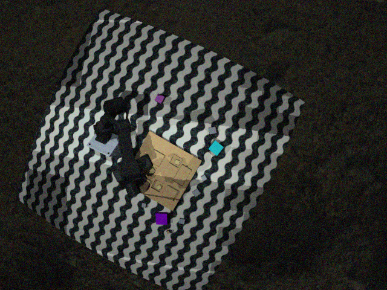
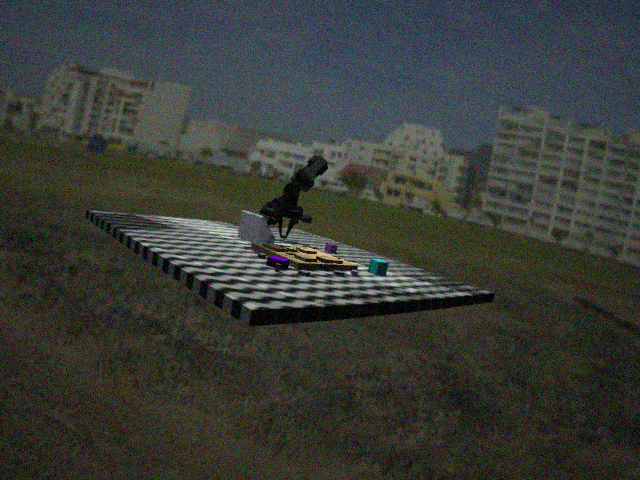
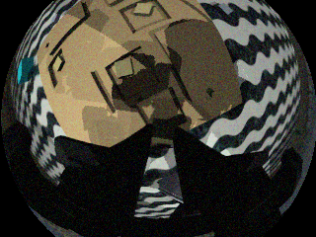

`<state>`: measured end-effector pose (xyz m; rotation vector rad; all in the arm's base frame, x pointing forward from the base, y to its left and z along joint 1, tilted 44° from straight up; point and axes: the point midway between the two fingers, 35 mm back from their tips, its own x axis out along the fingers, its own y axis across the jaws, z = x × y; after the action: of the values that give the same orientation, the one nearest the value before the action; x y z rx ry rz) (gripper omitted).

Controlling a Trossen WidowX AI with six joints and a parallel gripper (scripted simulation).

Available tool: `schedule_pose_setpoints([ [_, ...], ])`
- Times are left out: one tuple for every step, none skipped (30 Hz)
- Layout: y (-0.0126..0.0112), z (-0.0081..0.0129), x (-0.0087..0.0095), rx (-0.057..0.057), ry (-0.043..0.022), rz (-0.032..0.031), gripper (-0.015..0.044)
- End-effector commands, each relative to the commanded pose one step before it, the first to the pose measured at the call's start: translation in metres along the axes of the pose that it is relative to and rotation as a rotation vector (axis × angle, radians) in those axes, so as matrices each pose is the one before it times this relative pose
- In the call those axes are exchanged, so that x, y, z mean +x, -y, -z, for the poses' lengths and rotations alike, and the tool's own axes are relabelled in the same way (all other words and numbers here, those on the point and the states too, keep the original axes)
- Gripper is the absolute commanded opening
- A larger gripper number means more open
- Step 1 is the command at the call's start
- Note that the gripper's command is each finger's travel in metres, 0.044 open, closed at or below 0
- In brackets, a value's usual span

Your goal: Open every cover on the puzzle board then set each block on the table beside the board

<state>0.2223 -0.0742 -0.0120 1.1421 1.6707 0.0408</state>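
The tan puzzle board point(image 1: 162, 144) point(image 2: 330, 266) point(image 3: 64, 115) lies flat on the striped table. Three square wells show uncovered: one well point(image 1: 177, 161) point(image 3: 58, 63), a second well point(image 1: 158, 186) point(image 3: 144, 8) and a middle well point(image 3: 123, 67). Each shows a pale patch; I cannot tell block from floor. Covers match the board's colour and are hard to tell apart in the shadows. My gripper point(image 2: 283, 237) point(image 3: 163, 129) is raised above the board's arm-side part, open and empty.
A cyan cube point(image 1: 215, 147) point(image 2: 378, 267) stands beyond the board. A purple block point(image 1: 161, 218) point(image 2: 278, 259) and a magenta block point(image 1: 159, 98) point(image 2: 330, 248) lie on opposite sides. Several small grey pieces are scattered around. A pale bracket point(image 1: 104, 145) point(image 2: 254, 227) stands by the arm.
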Motion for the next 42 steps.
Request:
schedule_pose_setpoints([
  [-0.00022, -0.00238, -0.01008, -0.0075, 0.00636, 0.00428, 0.0080],
  [0.00001, -0.00010, -0.00250, 0.0001, 0.00006, 0.00012, 0.0080],
  [0.00001, -0.00008, -0.00251, 0.0001, 0.00004, 0.00011, 0.0080],
  [0.00002, -0.00005, -0.00252, 0.0001, 0.00003, 0.00010, 0.0080],
  [0.00002, -0.00002, -0.00252, 0.0001, 0.00001, 0.00009, 0.0080],
  [0.00002, 0.00000, -0.00253, 0.0001, 0.00000, 0.00008, 0.0080],
  [0.00003, 0.00003, -0.00253, 0.0000, -0.00002, 0.00006, 0.0080],
  [0.00003, 0.00006, -0.00254, 0.0000, -0.00003, 0.00005, 0.0080],
  [0.00003, 0.00009, -0.00254, 0.0000, -0.00005, 0.00004, 0.0080],
  [0.00003, 0.00011, -0.00254, 0.0000, -0.00006, 0.00003, 0.0080],
  [0.00004, 0.00014, -0.00255, 0.0000, -0.00008, 0.00001, 0.0080],
  [0.00004, 0.00017, -0.00256, 0.0000, -0.00009, 0.00000, 0.0080],
  [0.00004, 0.00020, -0.00256, 0.0000, -0.00011, -0.00001, 0.0080],
  [0.00004, 0.00022, -0.00256, 0.0000, -0.00012, -0.00003, 0.0080],
  [0.00003, 0.00020, -0.00205, 0.0000, -0.00011, -0.00003, 0.0080],
  [-0.00050, -0.00006, -0.00008, 0.0001, 0.00024, 0.00031, 0.0080],
  [-0.00151, -0.00017, -0.00023, 0.0004, 0.00071, 0.00091, 0.0080],
  [-0.00253, -0.00026, -0.00037, 0.0006, 0.00117, 0.00148, 0.0080],
  [-0.00309, -0.00028, -0.00044, 0.0007, 0.00140, 0.00173, 0.0080],
  [-0.00311, -0.00024, -0.00043, 0.0006, 0.00139, 0.00167, 0.0080],
  [-0.00313, -0.00019, -0.00042, 0.0006, 0.00137, 0.00160, 0.0080],
  [-0.00314, -0.00015, -0.00041, 0.0006, 0.00135, 0.00153, 0.0080],
  [-0.00316, -0.00011, -0.00040, 0.0005, 0.00133, 0.00146, 0.0080],
  [-0.00318, -0.00007, -0.00039, 0.0005, 0.00131, 0.00140, 0.0080],
  [-0.00319, -0.00003, -0.00038, 0.0005, 0.00129, 0.00133, 0.0080],
  [-0.00320, 0.00002, -0.00037, 0.0005, 0.00126, 0.00127, 0.0080],
  [-0.00322, 0.00006, -0.00036, 0.0004, 0.00124, 0.00120, 0.0080],
  [-0.00323, 0.00010, -0.00035, 0.0004, 0.00121, 0.00114, 0.0080],
  [-0.00325, 0.00015, -0.00034, 0.0004, 0.00118, 0.00107, 0.0080],
  [-0.00326, 0.00019, -0.00033, 0.0004, 0.00116, 0.00101, 0.0080],
  [-0.00327, 0.00024, -0.00032, 0.0003, 0.00113, 0.00094, 0.0080],
  [-0.00328, 0.00028, -0.00031, 0.0003, 0.00110, 0.00088, 0.0080],
  [-0.00329, 0.00033, -0.00030, 0.0003, 0.00107, 0.00082, 0.0080],
  [-0.00330, 0.00037, -0.00030, 0.0003, 0.00103, 0.00076, 0.0080],
  [-0.00331, 0.00042, -0.00029, 0.0002, 0.00100, 0.00070, 0.0080],
  [-0.00331, 0.00046, -0.00028, 0.0002, 0.00096, 0.00064, 0.0080],
  [-0.00332, 0.00051, -0.00027, 0.0002, 0.00093, 0.00058, 0.0080],
  [-0.00333, 0.00055, -0.00026, 0.0002, 0.00089, 0.00052, 0.0080],
  [-0.00333, 0.00060, -0.00025, 0.0002, 0.00085, 0.00046, 0.0080],
  [-0.00334, 0.00065, -0.00024, 0.0001, 0.00081, 0.00040, 0.0080],
  [-0.00334, 0.00069, -0.00023, 0.0001, 0.00077, 0.00035, 0.0080],
  [-0.00335, 0.00074, -0.00022, 0.0001, 0.00073, 0.00029, 0.0080],
])
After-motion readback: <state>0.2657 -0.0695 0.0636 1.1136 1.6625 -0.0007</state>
